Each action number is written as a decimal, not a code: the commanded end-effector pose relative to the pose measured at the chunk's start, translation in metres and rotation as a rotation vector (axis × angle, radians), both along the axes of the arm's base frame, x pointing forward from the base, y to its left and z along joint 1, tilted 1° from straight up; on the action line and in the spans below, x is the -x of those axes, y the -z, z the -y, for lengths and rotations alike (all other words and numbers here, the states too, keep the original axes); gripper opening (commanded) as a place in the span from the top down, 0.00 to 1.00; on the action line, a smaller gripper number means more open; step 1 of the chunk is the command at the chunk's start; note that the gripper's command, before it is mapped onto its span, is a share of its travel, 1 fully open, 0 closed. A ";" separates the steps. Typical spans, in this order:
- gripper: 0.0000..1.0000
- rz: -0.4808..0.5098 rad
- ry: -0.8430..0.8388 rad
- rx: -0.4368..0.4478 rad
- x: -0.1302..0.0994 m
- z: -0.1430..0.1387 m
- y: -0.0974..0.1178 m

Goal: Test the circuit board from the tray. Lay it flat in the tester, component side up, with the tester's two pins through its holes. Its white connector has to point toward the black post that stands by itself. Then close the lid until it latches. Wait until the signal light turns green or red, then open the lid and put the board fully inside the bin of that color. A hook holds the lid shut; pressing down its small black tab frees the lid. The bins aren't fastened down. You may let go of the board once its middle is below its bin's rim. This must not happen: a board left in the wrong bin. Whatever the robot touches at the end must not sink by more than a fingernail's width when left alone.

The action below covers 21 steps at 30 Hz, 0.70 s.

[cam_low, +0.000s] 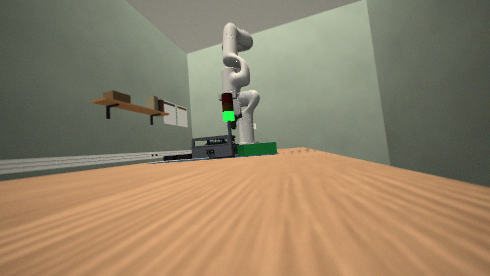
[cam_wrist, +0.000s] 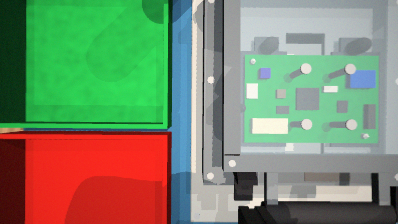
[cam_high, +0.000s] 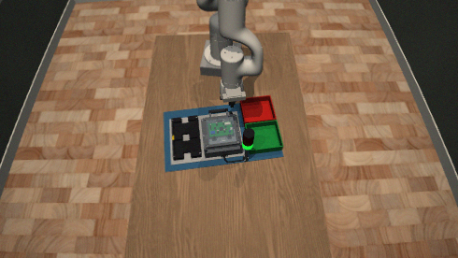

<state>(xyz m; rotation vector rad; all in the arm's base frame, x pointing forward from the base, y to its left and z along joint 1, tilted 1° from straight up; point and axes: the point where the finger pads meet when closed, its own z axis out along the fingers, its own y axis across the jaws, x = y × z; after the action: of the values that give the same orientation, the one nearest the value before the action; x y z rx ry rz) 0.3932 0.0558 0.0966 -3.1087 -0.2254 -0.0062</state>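
Top view: pincer (cam_high: pixel 232 105) pressed together, empty; signal light (cam_high: pixel 248 146) (cam_low: pixel 228 116) green; the next move, presumably, presses the black tab to free the lid (cam_high: pixel 221 131) (cam_wrist: pixel 312 163).

On the table (cam_high: pixel 224 206), a blue mat (cam_high: pixel 167 161) carries the black tray (cam_high: pixel 178 149), the tester (cam_high: pixel 203 140) with a green board (cam_high: pixel 221 129) under its clear lid, and the red bin (cam_high: pixel 258 109) beside the green bin (cam_high: pixel 266 136); the signal light (cam_high: pixel 248 139) glows green, and the gripper (cam_high: pixel 232 106) hangs near the tester's handle
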 end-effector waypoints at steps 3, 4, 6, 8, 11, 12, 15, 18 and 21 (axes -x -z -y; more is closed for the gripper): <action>1.00 0.000 0.000 0.003 0.000 0.000 -0.008; 1.00 0.000 0.000 0.003 0.000 0.000 -0.008; 1.00 0.000 0.000 0.003 0.000 0.000 -0.008; 1.00 0.000 0.000 0.003 0.000 0.000 -0.008; 1.00 0.000 -0.001 0.003 0.000 0.000 -0.008; 1.00 0.000 -0.001 0.003 0.000 0.000 -0.008; 1.00 0.000 -0.009 0.003 0.000 0.000 -0.008; 1.00 0.001 -0.030 0.003 0.000 0.000 -0.008; 1.00 0.002 -0.067 0.003 0.000 0.000 -0.008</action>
<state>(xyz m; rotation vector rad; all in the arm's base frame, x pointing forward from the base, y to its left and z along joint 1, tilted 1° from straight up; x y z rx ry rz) 0.3928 0.0559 0.1040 -3.1082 -0.2773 -0.0042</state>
